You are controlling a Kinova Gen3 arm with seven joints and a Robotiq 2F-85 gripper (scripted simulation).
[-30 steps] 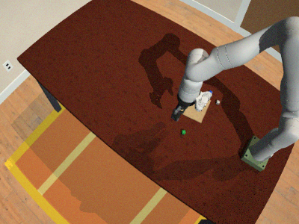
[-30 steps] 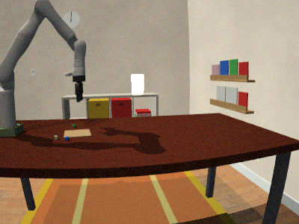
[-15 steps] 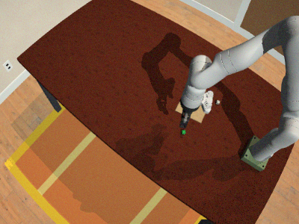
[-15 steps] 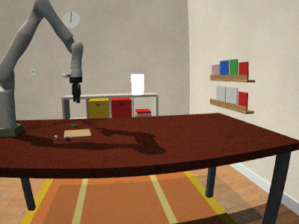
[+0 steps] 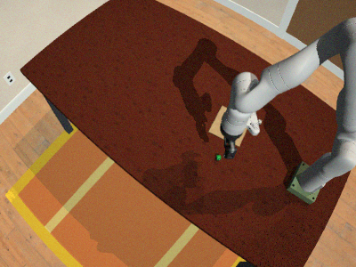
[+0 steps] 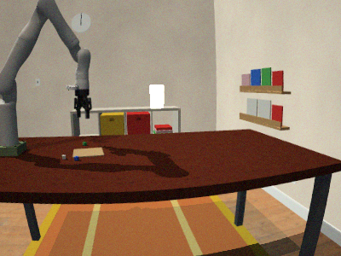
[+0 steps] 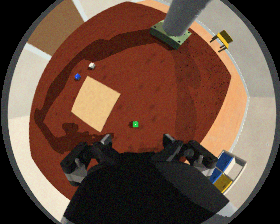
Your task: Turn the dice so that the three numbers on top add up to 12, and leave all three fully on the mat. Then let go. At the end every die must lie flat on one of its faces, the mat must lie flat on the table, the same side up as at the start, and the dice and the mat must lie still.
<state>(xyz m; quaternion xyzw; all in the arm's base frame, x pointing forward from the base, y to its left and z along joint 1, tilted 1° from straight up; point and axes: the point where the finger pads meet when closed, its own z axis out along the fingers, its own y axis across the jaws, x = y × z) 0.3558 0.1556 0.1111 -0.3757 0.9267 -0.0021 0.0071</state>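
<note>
A tan mat [image 7: 95,102] lies flat on the dark red table; it also shows in the exterior view [image 6: 88,152] and, partly hidden by my arm, in the top view [image 5: 219,124]. No die is on it. A green die [image 7: 134,123] sits on the table beside the mat, also seen in the top view [image 5: 218,157] and the exterior view [image 6: 84,143]. A blue die [image 7: 78,76] and a white die [image 7: 91,66] lie off the mat's other side, seen too in the exterior view, blue [image 6: 76,158] and white [image 6: 64,157]. My gripper [image 6: 82,109] hangs high above the table, open and empty.
The arm's green base [image 5: 304,184] stands at the table edge. Behind the table stands a shelf with a yellow bin [image 6: 112,124] and a red bin [image 6: 138,123].
</note>
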